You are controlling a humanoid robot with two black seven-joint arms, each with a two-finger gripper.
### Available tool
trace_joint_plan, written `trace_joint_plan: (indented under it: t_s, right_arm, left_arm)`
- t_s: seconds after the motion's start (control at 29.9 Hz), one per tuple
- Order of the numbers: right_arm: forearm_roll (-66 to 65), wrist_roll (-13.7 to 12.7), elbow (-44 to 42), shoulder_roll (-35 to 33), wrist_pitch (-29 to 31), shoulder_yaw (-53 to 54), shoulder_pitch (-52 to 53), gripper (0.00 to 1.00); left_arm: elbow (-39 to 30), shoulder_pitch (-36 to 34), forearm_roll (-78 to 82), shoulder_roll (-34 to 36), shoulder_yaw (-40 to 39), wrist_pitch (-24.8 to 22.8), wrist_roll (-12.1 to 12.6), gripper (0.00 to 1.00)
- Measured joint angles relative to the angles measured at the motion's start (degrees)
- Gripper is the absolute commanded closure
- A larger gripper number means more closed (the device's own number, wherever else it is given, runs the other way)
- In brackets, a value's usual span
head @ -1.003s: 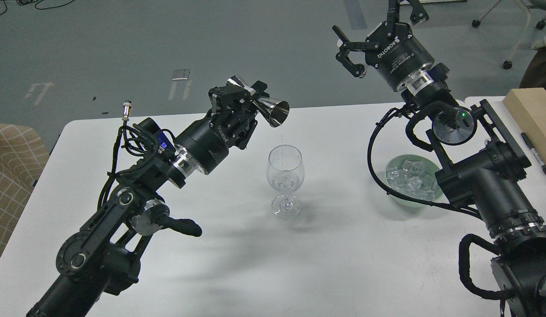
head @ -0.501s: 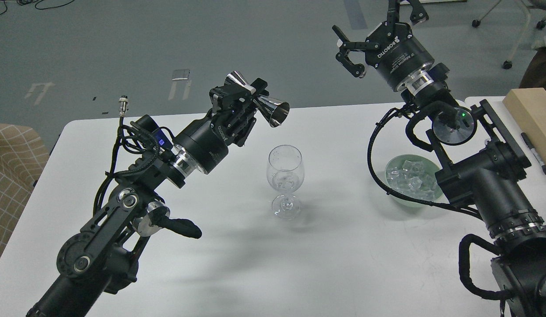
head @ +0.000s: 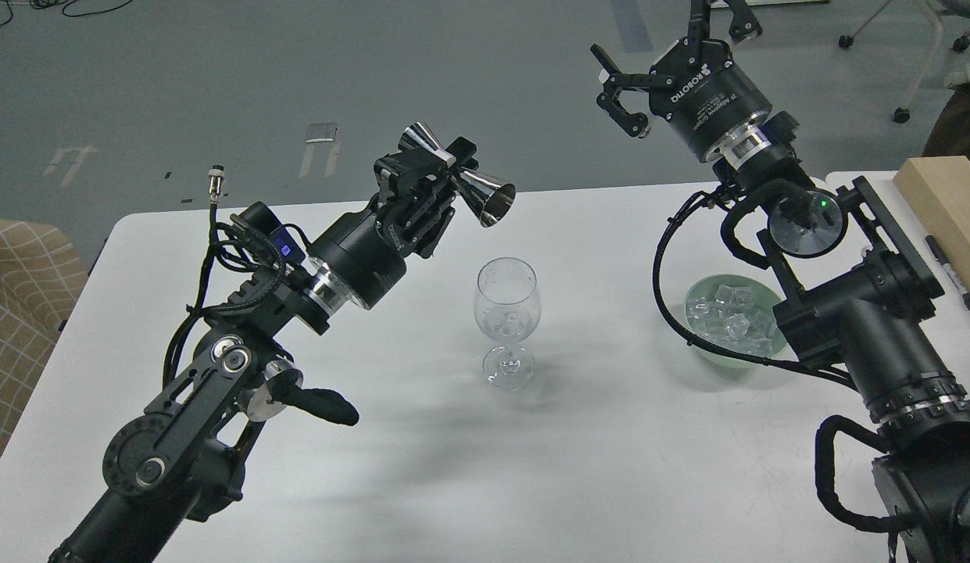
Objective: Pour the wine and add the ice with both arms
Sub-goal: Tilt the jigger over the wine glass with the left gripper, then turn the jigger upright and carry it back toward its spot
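Observation:
A clear wine glass (head: pixel 506 320) stands upright at the table's middle, with what looks like a little clear liquid low in its bowl. My left gripper (head: pixel 442 168) is shut on the waist of a steel double-cone jigger (head: pixel 463 180), held tilted on its side above and left of the glass, its wide mouth facing right. My right gripper (head: pixel 668 43) is open and empty, raised high beyond the table's far edge. Clear ice cubes (head: pixel 727 313) fill a pale green bowl (head: pixel 707 352) on the right, partly hidden by my right arm.
The white table (head: pixel 422 469) bears the glass and bowl. A pale wooden block (head: pixel 946 199) and a black marker (head: pixel 952 274) lie at the right edge. A checked cushion (head: pixel 16 313) sits left of the table. Office chair legs (head: pixel 899 47) stand at the far right.
My left gripper has turned the jigger slightly but kept it about where it was; the thin drip seen earlier has stopped. The right arm has barely moved.

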Motion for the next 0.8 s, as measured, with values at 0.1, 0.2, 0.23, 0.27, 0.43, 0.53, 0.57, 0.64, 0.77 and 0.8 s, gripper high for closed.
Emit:
trace_joint_plan:
  t_s: [0.1,0.2,0.23,0.27,0.43,0.53,0.57,0.64,0.77,0.8]
  right_arm:
    - [0.0,0.0,0.0,0.0,0.0,0.0,-0.1,0.00]
    - [0.0,0.0,0.0,0.0,0.0,0.0,-0.2,0.00]
    - [0.0,0.0,0.0,0.0,0.0,0.0,-0.2,0.00]
    - [0.0,0.0,0.0,0.0,0.0,0.0,-0.2,0.00]
    - [0.0,0.0,0.0,0.0,0.0,0.0,-0.3,0.00]
    - [0.0,0.0,-0.1,0.0,0.0,0.0,-0.4,0.00]
    - [0.0,0.0,-0.1,0.0,0.0,0.0,-0.4,0.00]
    - [0.0,0.0,-0.1,0.0,0.0,0.0,-0.5,0.00]
    - [0.0,0.0,0.0,0.0,0.0,0.0,-0.5,0.00]
    - [0.0,0.0,0.0,0.0,0.0,-0.1,-0.5,0.00]
  left_arm:
    - [0.0,0.2,-2.2,-0.6,-0.5,0.4,1.8,0.94]
    - [0.0,0.6,-6.5,-0.9,-0.9,0.8,3.3,0.94]
    - [0.0,0.8,-8.6,-0.9,-1.0,1.1,3.8,0.94]
    - [0.0,0.9,-10.8,-0.9,-1.1,1.7,4.4,0.93]
    - [0.1,1.2,-23.0,-0.2,-1.3,5.0,7.2,0.93]
    - [0.3,1.2,-29.6,0.2,-2.3,7.3,7.9,0.93]
    - [0.3,1.2,-31.2,0.2,-2.7,7.9,8.0,0.93]
    - [0.6,1.2,-33.6,0.2,-3.4,8.7,8.4,0.93]
    - [2.8,1.2,-38.0,0.1,-5.8,10.5,8.6,0.92]
    - [3.5,1.2,-39.2,0.0,-6.6,10.9,8.6,0.92]
